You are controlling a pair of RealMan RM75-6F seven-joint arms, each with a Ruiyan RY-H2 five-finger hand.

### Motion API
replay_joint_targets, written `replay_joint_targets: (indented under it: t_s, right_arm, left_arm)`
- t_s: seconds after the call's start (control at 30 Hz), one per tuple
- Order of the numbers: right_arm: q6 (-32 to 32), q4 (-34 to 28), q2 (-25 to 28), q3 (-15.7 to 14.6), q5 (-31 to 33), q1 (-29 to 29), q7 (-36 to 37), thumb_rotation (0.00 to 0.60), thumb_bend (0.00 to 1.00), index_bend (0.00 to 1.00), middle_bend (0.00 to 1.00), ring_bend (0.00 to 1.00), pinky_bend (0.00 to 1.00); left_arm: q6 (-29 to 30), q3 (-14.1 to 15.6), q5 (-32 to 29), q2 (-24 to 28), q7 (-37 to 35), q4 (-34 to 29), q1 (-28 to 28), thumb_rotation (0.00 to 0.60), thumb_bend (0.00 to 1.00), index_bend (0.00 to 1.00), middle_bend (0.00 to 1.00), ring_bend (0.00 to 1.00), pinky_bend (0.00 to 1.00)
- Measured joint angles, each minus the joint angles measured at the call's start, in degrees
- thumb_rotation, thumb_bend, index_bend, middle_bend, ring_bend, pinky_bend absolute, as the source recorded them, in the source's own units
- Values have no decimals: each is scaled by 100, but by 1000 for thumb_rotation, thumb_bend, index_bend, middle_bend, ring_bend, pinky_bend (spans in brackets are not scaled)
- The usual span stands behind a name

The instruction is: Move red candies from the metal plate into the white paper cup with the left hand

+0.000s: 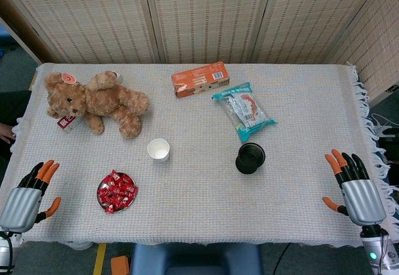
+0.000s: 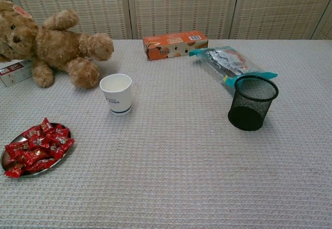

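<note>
A small metal plate [image 1: 100, 194] [image 2: 4, 159] near the table's front left holds a heap of red candies [image 1: 117, 191] [image 2: 37, 146]. The white paper cup [image 1: 158, 149] [image 2: 116, 93] stands upright and looks empty, a little behind and to the right of the plate. My left hand [image 1: 26, 197] hovers at the front left table edge, left of the plate, fingers spread and holding nothing. My right hand [image 1: 355, 184] is at the front right edge, fingers apart and empty. The chest view shows neither hand.
A brown teddy bear [image 1: 93, 102] [image 2: 49, 44] lies at the back left. An orange box [image 1: 200, 79] [image 2: 175, 44] and a teal snack packet [image 1: 244, 110] [image 2: 232, 63] lie behind the centre. A black mesh cup [image 1: 250, 158] [image 2: 251, 102] stands right of centre.
</note>
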Motion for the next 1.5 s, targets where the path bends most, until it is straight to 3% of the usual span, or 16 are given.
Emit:
replay_joint_targets:
  t_s: [0.13,0.37,0.6,0.9,1.1,1.5]
  right_arm:
    - [33,-3,0,9,-10,-9,3,600,0,0,0,0,0]
    - [8,-15,34,10,32,-21,35,600,0,0,0,0,0]
    - [-74,-18,28,6,25,18,3,600,0,0,0,0,0]
    - [-192,-4,9,17,111,62,-27,600,0,0,0,0,0]
    - [-222,-11,25,7,117,71,8,600,0,0,0,0,0]
    - [-270,-9,25,29,199,84,3,600,0,0,0,0,0]
  left_arm:
    - [-14,22,34,1,-29,-12,-8,600,367,0,0,0,219]
    - [-268,309,375,-17,-162,-186,-84,600,367,0,0,0,350]
    - [-819,411,323,-285,933,-452,-229,600,367,0,0,3,553]
    - [-1552,282,-246,-881,2278,-665,-504,600,371,0,0,6,653]
    - [-1871,131,-621,-1304,2799,-520,-737,600,367,0,0,85,764]
    - [-2181,52,-899,-1480,2713,-298,-1020,600,368,25,42,124,864]
